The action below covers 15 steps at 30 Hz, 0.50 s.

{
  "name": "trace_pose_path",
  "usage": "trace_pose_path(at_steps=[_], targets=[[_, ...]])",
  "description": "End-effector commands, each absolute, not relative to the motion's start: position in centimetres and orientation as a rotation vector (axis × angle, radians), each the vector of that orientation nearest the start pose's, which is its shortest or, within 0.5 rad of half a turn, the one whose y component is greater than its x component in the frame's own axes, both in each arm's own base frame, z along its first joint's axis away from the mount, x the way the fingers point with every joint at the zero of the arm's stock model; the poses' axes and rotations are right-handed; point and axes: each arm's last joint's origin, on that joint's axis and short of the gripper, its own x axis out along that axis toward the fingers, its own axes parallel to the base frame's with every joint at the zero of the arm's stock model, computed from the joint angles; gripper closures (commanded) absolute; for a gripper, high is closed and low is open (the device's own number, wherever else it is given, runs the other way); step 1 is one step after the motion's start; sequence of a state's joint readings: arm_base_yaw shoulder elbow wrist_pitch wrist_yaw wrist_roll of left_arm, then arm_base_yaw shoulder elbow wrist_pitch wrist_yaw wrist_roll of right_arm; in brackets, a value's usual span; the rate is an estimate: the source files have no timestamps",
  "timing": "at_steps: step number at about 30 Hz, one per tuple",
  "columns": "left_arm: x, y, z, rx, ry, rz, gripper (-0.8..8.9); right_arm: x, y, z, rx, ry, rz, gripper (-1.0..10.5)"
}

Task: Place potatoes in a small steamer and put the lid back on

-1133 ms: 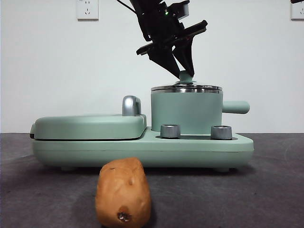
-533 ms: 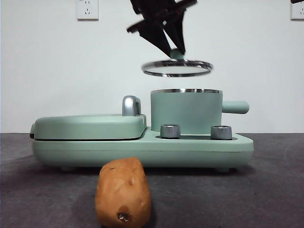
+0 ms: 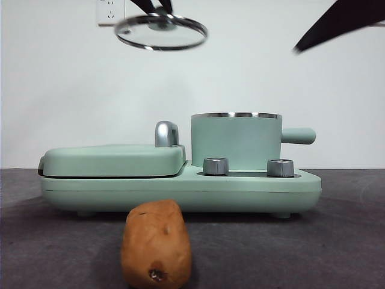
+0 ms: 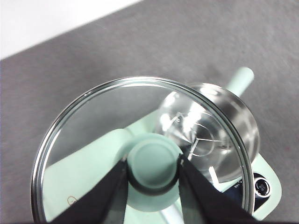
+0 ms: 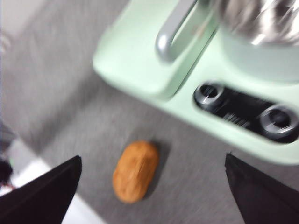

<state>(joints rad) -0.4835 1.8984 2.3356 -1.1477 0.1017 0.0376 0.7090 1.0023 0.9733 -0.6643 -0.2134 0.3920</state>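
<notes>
My left gripper (image 4: 153,169) is shut on the mint-green knob (image 4: 153,161) of the clear glass lid (image 4: 93,126). It holds the lid high above the griddle, up and left of the steamer; in the front view the lid (image 3: 161,31) hangs at the top left. The small steamer (image 3: 236,141) stands uncovered on the appliance, its steel inside showing in the left wrist view (image 4: 233,121). The orange-brown potato (image 3: 156,244) lies on the table in front of the appliance. My right gripper (image 5: 153,158) is open and empty, high above the potato (image 5: 135,171); it shows as a dark blur at the front view's top right (image 3: 337,24).
The steamer sits on a mint-green appliance base (image 3: 252,186) with two steel dials (image 3: 215,166) (image 3: 280,167). A flat griddle cover (image 3: 114,159) with a chrome handle (image 3: 166,133) takes the base's left half. The steamer's side handle (image 3: 299,135) points right.
The left gripper closed on the knob, lifted the lid off the steamer and carried it up and to the left. The right arm has come into view at the top right.
</notes>
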Motion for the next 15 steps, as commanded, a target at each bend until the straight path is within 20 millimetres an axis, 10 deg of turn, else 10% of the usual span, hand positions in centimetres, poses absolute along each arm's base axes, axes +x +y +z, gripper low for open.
trace_pose_path(at_steps=[1, 15], targets=[[31.9, -16.2, 47.3, 0.155, 0.605, -0.559, 7.87, 15.0, 16.5, 31.0, 0.16, 0.942, 0.736, 4.6], [32.2, -12.4, 48.1, 0.09, 0.612, -0.449, 7.86, 17.1, 26.8, 26.0, -0.089, 1.273, 0.533, 4.6]])
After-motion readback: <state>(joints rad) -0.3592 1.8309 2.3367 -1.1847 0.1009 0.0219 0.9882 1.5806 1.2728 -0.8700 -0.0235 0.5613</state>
